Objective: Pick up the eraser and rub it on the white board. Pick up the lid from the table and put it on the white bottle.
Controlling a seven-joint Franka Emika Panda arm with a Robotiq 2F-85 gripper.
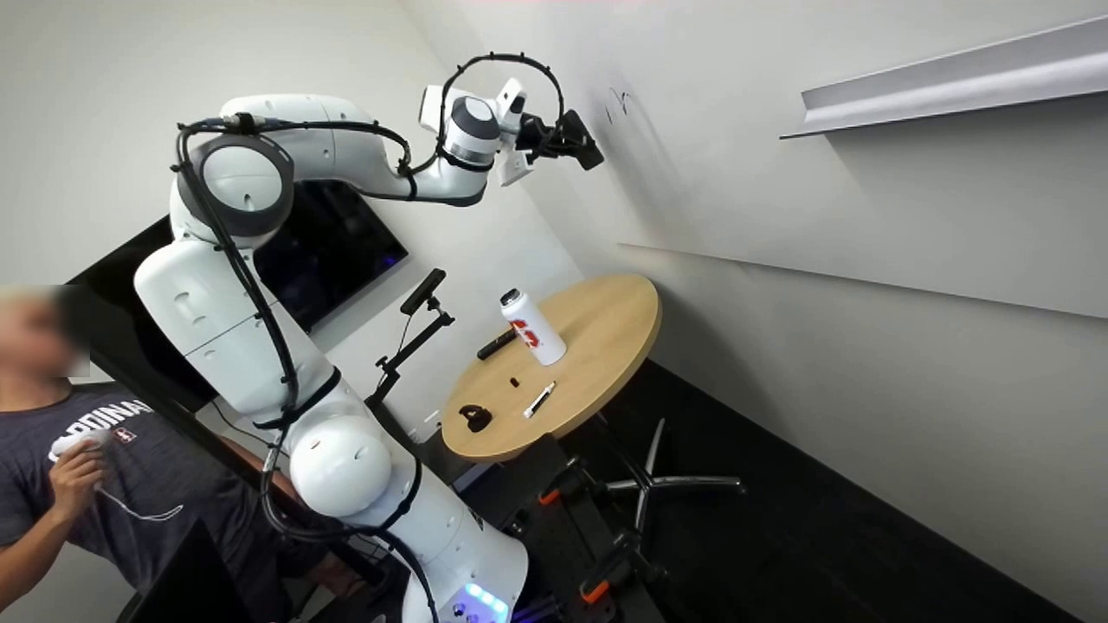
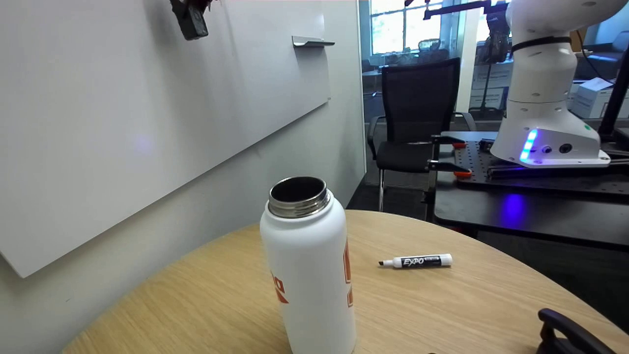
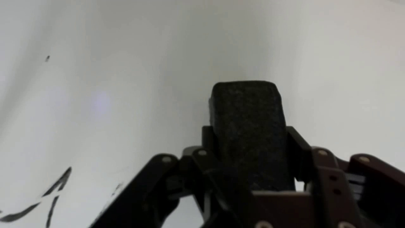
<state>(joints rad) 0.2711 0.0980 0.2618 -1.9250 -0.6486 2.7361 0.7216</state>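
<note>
White arm [image 1: 216, 329]: in an exterior view, bent high beside the bench [image 1: 610, 316], its dark jaws stretched toward the white board [image 1: 866, 216].
Eraser [image 1: 585, 143]: a blackish block in the jaws, near the white board; whether the two touch, I cannot tell.
Scribbles [image 1: 616, 104]: a few thin dark strokes on the white board, near the eraser.
White bottle [image 1: 535, 333]: upright on the round wooden bench, a red mark on its side.
Lid [image 1: 476, 418]: black and looped, on the bench near its rim, apart from the white bottle.
Marker [image 1: 540, 401]: on the bench near the white bottle; a tiny dark piece [image 1: 514, 382] sits between bottle and lid.
Black bar [image 1: 496, 344]: on the bench, just beside the white bottle.
Person [image 1: 130, 484]: behind the arm, holding a white controller [image 1: 78, 443].

White bottle [image 2: 309, 275]: in an exterior view, its steel-threaded mouth is uncovered.
Eraser [image 2: 194, 25]: at the upper edge, in front of the white board; the jaws are mostly cut off.
Marker [image 2: 417, 261]: flat on the bench, dark tip exposed.
Lid [image 2: 572, 337]: low in a corner, only part of it showing.
Chair [image 2: 417, 108]: black, beyond the bench.

Jaws: in the wrist view, drawn in against both sides of the eraser [image 3: 250, 126], which they grip between them.
Scribbles [image 3: 52, 207]: dark strokes beside the jaws, with a small speck [image 3: 47, 58] farther up.
</note>
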